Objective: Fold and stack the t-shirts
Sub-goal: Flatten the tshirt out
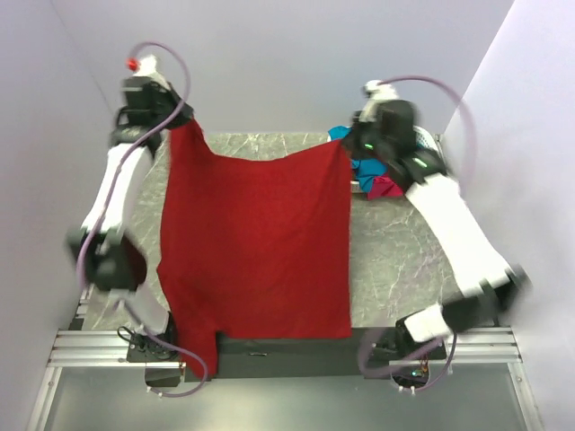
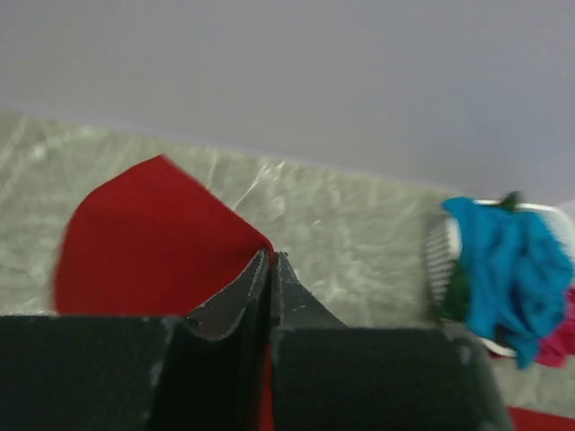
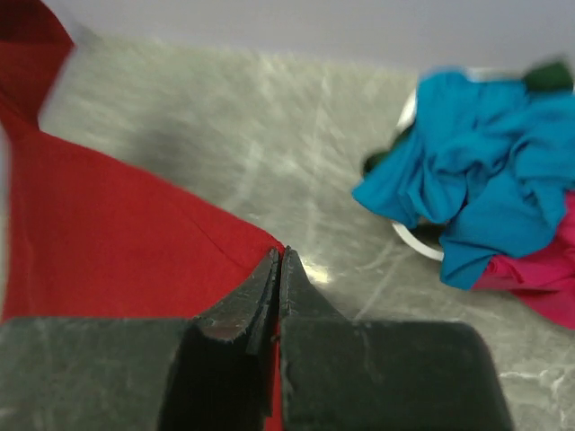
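The dark red shirt (image 1: 256,242) is plain, matte cloth, opened out into one broad sheet with only faint wrinkles. It covers the middle and left of the table (image 1: 395,242). Its far edge is lifted and stretched from left to right, and that edge sags a little in the middle, with the left corner sitting higher in the top view than the right. The long axis runs from the far side toward the arm bases. The near end spills over the table's front edge, and a narrower flap hangs lowest at the near left (sleeve or hem, I cannot tell which). No print, label or writing shows on it.

The left gripper (image 1: 180,121) has its jaws pressed together on the shirt's far left corner. In the left wrist view, red cloth runs down between the closed fingertips (image 2: 271,256). The right gripper (image 1: 349,144) pinches the far right corner the same way, its tips (image 3: 278,254) meeting on the red edge.

Beyond the right corner, at the far right of the table, a white basket (image 3: 413,238) holds a crumpled teal-blue shirt (image 3: 485,180). A hot pink shirt (image 3: 539,278) is bunched under it, and both spill over the rim.
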Robot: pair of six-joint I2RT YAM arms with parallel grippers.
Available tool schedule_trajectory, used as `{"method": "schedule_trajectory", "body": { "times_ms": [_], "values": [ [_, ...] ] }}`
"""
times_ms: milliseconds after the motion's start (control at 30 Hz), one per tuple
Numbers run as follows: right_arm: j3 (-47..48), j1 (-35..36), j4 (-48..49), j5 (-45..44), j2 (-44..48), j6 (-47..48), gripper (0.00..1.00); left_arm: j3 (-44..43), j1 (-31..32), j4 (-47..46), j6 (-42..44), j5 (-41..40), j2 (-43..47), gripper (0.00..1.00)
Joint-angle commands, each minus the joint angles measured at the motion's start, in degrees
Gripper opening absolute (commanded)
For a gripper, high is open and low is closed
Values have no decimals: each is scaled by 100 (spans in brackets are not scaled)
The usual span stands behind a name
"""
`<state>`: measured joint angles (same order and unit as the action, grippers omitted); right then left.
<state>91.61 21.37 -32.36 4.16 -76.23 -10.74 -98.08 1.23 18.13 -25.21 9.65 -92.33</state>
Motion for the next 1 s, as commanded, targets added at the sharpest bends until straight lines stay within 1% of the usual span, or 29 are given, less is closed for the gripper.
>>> {"method": "schedule_trajectory", "body": {
  "times_ms": [0,33,67,100,133,167,200,233,267,300,333,367,433,467,500,533,567,633,667,700,733,767,867,967],
  "values": [
    [188,-176,643,-372,-1207,169,0,-822,8,-372,306,-277,-993,10],
    [382,-220,652,-529,-1532,178,0,-1140,8,-311,245,-697,-1658,31],
    [627,-238,565,-592,-2188,195,0,-1534,0,-75,193,-875,-2004,46],
    [1265,-255,468,-670,-2534,213,0,-2339,0,14,192,-947,-2312,62],
    [1663,-282,163,-723,-2877,213,18,-2521,-18,-20,140,-947,-2637,90],
    [2537,-326,-58,-750,-3515,204,36,-2471,-88,-255,-261,-947,-2623,99],
    [2998,-335,-286,-785,-3800,195,46,-2340,-106,-266,-430,-1104,-2571,99],
    [3429,-326,-680,-812,-4055,204,53,-2269,-115,-301,-493,-1140,-2422,99],
    [3877,-335,-762,-847,-4319,213,55,-2129,-97,-371,-502,-1080,-2299,99],
    [3855,-335,-754,-838,-4313,196,56,-1762,-97,-502,-528,-1010,-2011,99],
    [3725,-326,-572,-838,-4095,178,59,-1523,-97,-547,-563,-939,-1851,99],
    [3323,-326,-483,-803,-3945,160,59,-1051,-97,-574,-633,-738,-1702,99],
    [2812,-291,-264,-777,-3585,134,59,-557,-80,-442,-704,-614,-1271,99],
    [2261,-273,-210,-672,-3201,116,59,-276,-71,-390,-765,-544,-1122,99],
    [1960,-212,-157,-636,-2997,108,59,328,-62,-381,-792,-439,-972,99],
    [1618,-133,-26,-627,-2777,81,58,673,-53,-415,-827,-394,-649,99],
    [996,-63,19,-601,-2392,29,58,1329,-36,-468,-897,-359,-498,99],
    [422,244,107,-461,-1934,-24,57,1904,-18,-564,-976,-236,-110,99],
    [-86,350,142,-434,-1827,-50,56,2159,-1,-591,-1038,-218,-5,99],
    [-343,490,177,-277,-1730,-77,56,2588,8,-609,-1056,-201,135,99],
    [-563,726,273,-206,-1633,-112,55,2758,17,-644,-1065,-209,189,99],
    [-992,851,344,-127,-1606,-191,55,3029,8,-635,-1100,-209,216,99],
    [-1609,1132,651,224,-1658,-462,54,3295,17,-661,-1117,-165,181,99],
    [-1874,1212,977,436,-1886,-665,54,3287,17,-679,-1135,-69,-56,99]
  ]
}}
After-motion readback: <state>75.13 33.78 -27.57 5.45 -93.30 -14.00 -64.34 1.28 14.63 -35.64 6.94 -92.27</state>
